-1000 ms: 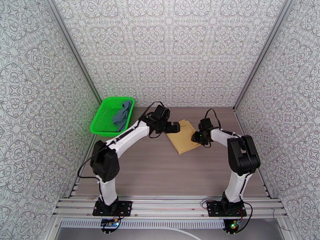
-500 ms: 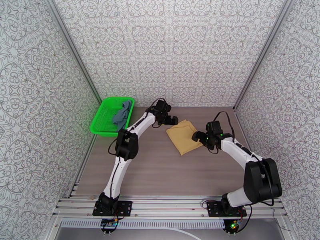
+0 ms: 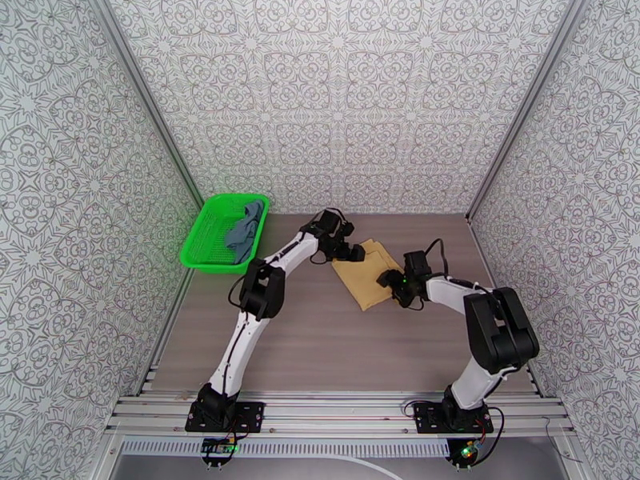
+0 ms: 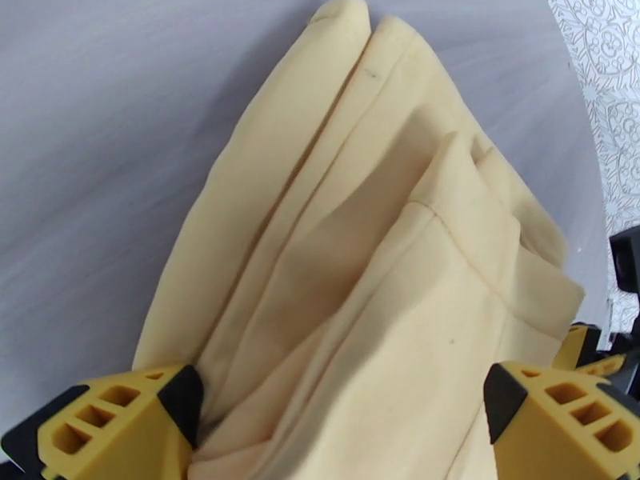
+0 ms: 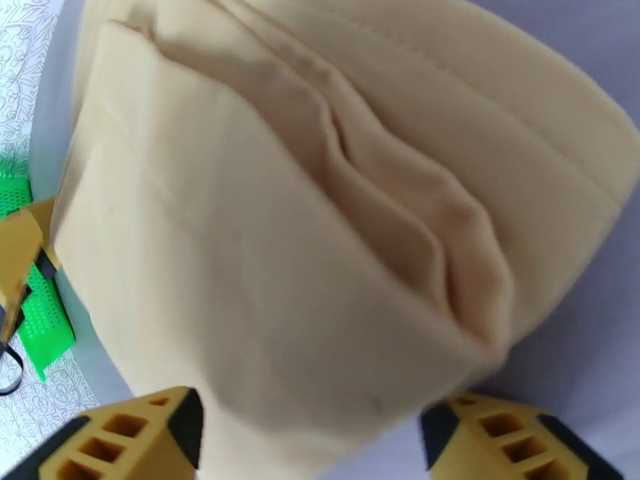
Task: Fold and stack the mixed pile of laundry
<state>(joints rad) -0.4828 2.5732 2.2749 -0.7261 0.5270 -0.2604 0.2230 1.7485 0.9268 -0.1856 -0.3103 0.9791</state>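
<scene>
A mustard-yellow cloth (image 3: 366, 275) lies folded in layers on the table, right of centre. My left gripper (image 3: 356, 251) is at its far left corner, open, with the cloth (image 4: 360, 234) rising between its fingers (image 4: 128, 410). My right gripper (image 3: 392, 280) is at the cloth's right edge, jaws apart, and the folded edge (image 5: 280, 194) reaches in between its fingertips (image 5: 136, 434). A slate blue-grey top (image 3: 246, 226) lies bunched in the green basket (image 3: 192, 251) at the far left.
The green mesh basket stands against the left wall, and a piece of it (image 5: 40, 314) shows beyond the cloth in the right wrist view. Patterned walls close the table on three sides. Bare wood lies in front of the cloth.
The left arm has stretched out, and its gripper has settled at the cloth's far corner. The right gripper drew back to the right, then returned to the cloth's right edge.
</scene>
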